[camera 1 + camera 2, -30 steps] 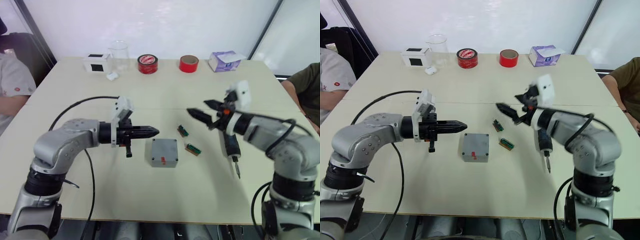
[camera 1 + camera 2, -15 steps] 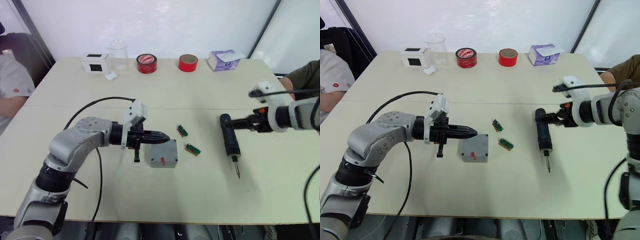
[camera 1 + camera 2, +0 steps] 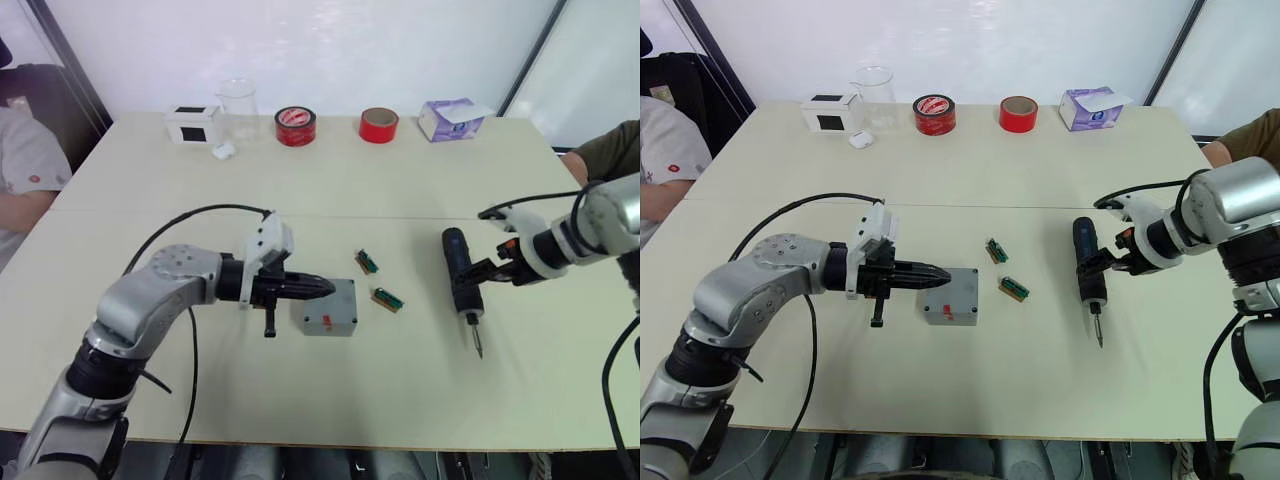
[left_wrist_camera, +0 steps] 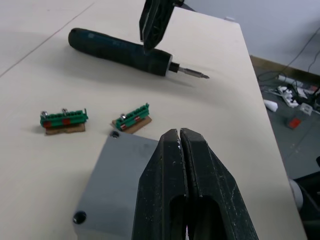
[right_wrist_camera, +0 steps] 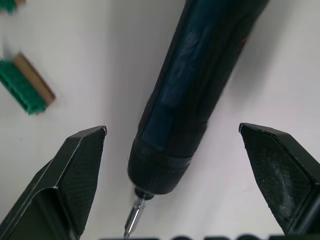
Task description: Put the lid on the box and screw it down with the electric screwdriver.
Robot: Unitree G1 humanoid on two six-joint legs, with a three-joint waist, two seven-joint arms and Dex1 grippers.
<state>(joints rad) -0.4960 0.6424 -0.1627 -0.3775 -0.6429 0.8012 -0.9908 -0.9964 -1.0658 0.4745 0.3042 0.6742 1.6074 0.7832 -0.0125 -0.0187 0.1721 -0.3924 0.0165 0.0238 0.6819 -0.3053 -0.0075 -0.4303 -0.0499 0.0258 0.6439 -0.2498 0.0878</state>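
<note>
We count one grey box (image 3: pixel 327 307) with its lid on, near table centre, a small red mark on its near side. One electric screwdriver (image 3: pixel 460 279) lies flat at the box's 3 o'clock, well apart from it, bit pointing to 6 o'clock. Two small green terminal strips: one (image 3: pixel 365 262) at the box's 1 o'clock, the other (image 3: pixel 386 299) just beside the box at 3 o'clock.

Along the table's far edge: two tape rolls, one red and white (image 3: pixel 295 126), one plain red (image 3: pixel 379 125); one clear beaker (image 3: pixel 238 103), contents not discernible; one white-and-black cube (image 3: pixel 193 125); one tissue pack (image 3: pixel 449 120); one small white scrap (image 3: pixel 224 151).

Left gripper (image 4: pixel 180 143): fingers pressed together, holding nothing, tips over the box; contact we cannot tell.

Right gripper (image 5: pixel 172 132): fingers spread wide, straddling the screwdriver's body near the bit end, pads (image 5: pixel 80 170) clear of it on both sides.

People sit at the table's left (image 3: pixel 25 160) and right (image 3: pixel 610 150) edges.
</note>
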